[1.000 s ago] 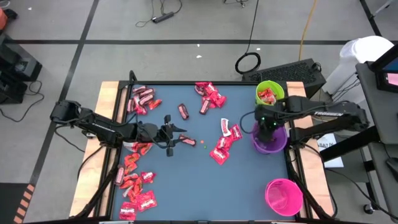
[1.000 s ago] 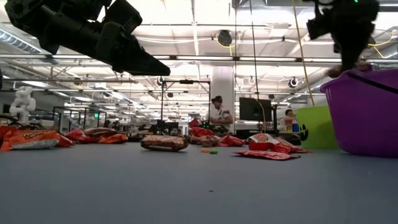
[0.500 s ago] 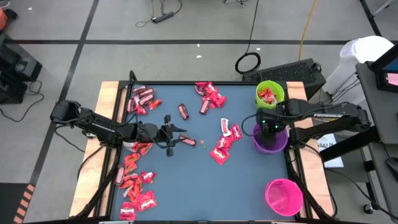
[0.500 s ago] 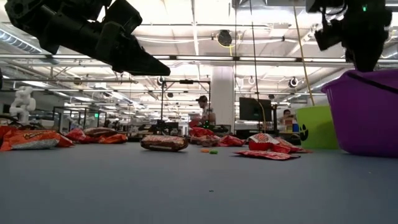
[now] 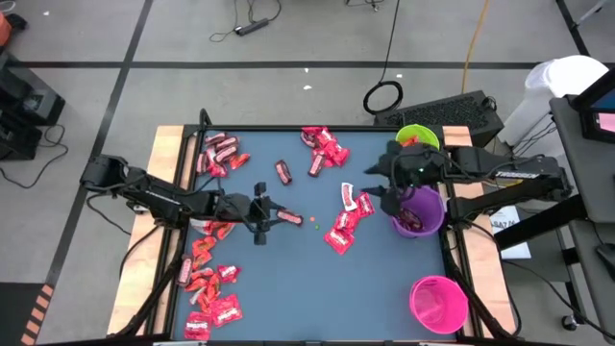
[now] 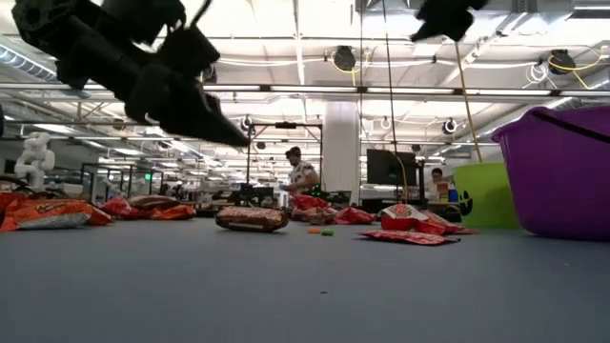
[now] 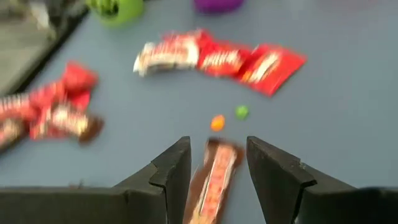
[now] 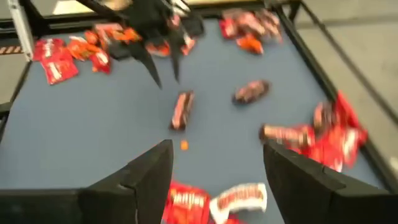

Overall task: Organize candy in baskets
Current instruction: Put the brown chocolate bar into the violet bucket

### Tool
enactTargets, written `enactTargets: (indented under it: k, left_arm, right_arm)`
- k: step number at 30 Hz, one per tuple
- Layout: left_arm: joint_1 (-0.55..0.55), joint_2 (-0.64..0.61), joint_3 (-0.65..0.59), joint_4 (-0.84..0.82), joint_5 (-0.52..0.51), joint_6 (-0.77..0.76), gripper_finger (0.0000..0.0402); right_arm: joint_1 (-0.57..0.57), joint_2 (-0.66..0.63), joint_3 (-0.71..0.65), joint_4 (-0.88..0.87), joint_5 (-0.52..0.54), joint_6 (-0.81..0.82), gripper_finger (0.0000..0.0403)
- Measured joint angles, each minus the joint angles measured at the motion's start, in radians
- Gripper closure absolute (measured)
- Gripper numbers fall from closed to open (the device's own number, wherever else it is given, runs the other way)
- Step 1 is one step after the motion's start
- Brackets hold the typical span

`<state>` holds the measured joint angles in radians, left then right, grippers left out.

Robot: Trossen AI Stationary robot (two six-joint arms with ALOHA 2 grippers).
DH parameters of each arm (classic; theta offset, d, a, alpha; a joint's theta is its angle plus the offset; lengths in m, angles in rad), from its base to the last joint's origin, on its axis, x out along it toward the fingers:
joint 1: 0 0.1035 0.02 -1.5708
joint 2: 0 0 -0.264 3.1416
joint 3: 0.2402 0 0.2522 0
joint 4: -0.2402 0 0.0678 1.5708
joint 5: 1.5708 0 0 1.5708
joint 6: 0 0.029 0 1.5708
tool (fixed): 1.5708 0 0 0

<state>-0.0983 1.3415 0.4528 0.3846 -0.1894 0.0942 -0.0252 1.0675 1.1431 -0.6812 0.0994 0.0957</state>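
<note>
Apparently empty, both grippers — left gripper [image 7: 217,171] over candy bar [image 7: 213,180], right gripper [image 8: 214,168] open.

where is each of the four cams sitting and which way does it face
High: overhead, straight down; both arms, left tool, right tool by the purple basket.
Low: at tabletop height, level across the table; left tool hangs above.
Left wrist: past open fingers at a dark candy bar.
Right wrist: past open fingers across the table.
Shared: both wrist views show that bar.

Glossy foil-like wrapper on the candy bar [image 7: 214,180] between my left fingers [image 7: 171,171], which look matt dark plastic; the table [image 7: 336,124] beneath is smooth, matt blue.
</note>
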Motion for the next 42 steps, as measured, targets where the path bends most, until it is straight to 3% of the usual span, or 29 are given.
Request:
enactTargets:
  k: [4, 11, 16, 22, 26, 33, 38, 42]
  left_arm:
    - [0.056, 0.058, 0.038, -0.126, 0.017, -0.037, 0.0240]
    - [0.115, 0.157, 0.097, -0.188, 0.161, -0.038, 0.0239]
    - [0.136, 0.227, 0.119, -0.213, 0.152, -0.037, 0.0226]
    - [0.149, 0.276, 0.121, -0.204, 0.062, -0.033, 0.0219]
    - [0.148, 0.278, 0.120, -0.182, 0.064, -0.016, 0.0247]
    - [0.148, 0.273, 0.154, -0.165, 0.061, -0.001, 0.0353]
    - [0.143, 0.262, 0.189, -0.166, 0.061, -0.001, 0.0367]
    - [0.130, 0.243, 0.224, -0.161, 0.061, 0.000, 0.0353]
  right_arm:
    - [0.008, 0.031, 0.000, 0.064, 0.000, -0.046, 0.0165]
    - [0.007, 0.088, -0.001, 0.053, 0.000, -0.048, 0.0165]
    - [0.007, 0.126, -0.001, 0.047, 0.000, -0.048, 0.0165]
    - [0.007, 0.174, -0.001, 0.050, 0.001, -0.049, 0.0165]
    - [0.007, 0.214, -0.001, 0.061, 0.006, -0.055, 0.0165]
    - [0.006, 0.298, -0.001, 0.111, 0.006, -0.056, 0.0165]
    - [0.006, 0.352, -0.001, 0.144, 0.005, -0.082, 0.0165]
    - [0.008, 0.398, -0.001, 0.143, 0.003, -0.167, 0.0165]
